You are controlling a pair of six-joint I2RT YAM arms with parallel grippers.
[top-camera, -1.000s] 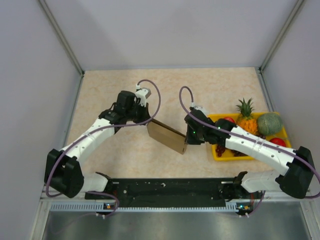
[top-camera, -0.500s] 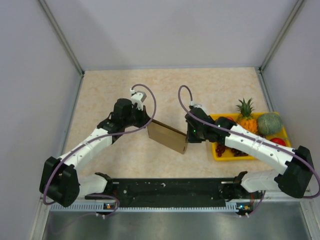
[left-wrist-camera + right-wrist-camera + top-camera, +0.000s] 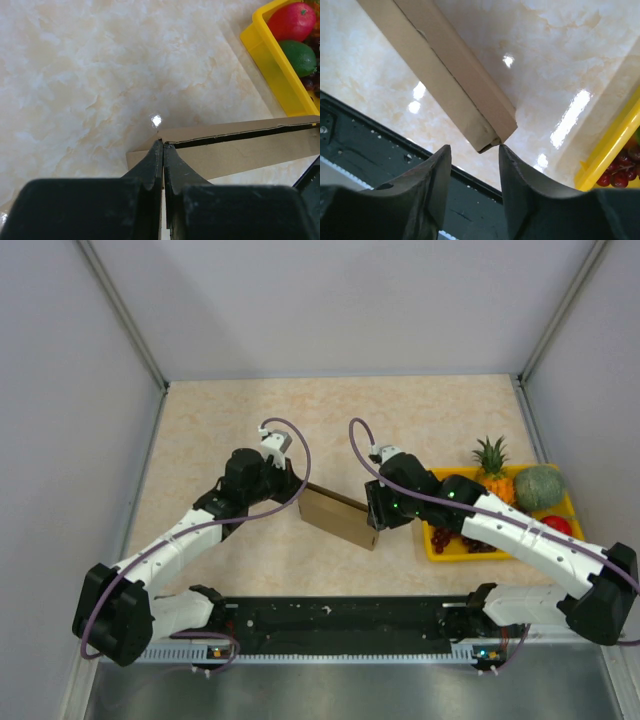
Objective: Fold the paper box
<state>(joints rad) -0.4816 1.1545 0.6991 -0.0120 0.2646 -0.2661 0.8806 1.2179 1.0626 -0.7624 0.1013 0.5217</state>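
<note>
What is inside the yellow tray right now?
The tray holds a pineapple, a green melon, red fruit and dark grapes. The right arm covers its middle, so anything there is hidden.

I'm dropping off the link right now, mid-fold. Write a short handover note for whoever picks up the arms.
Left gripper: shut, pinching one end of the paper box by its edge.
Right gripper: open, jaws apart, with the box's far corner right at its fingertips and not clamped.
Box: between the two grippers, just left of the yellow tray.
Done: one end is gripped. The box looks nearly flat, with only a thin gap between its layers.
Left: probably take hold again with the right gripper, open the box into shape, then close the flaps.
</note>
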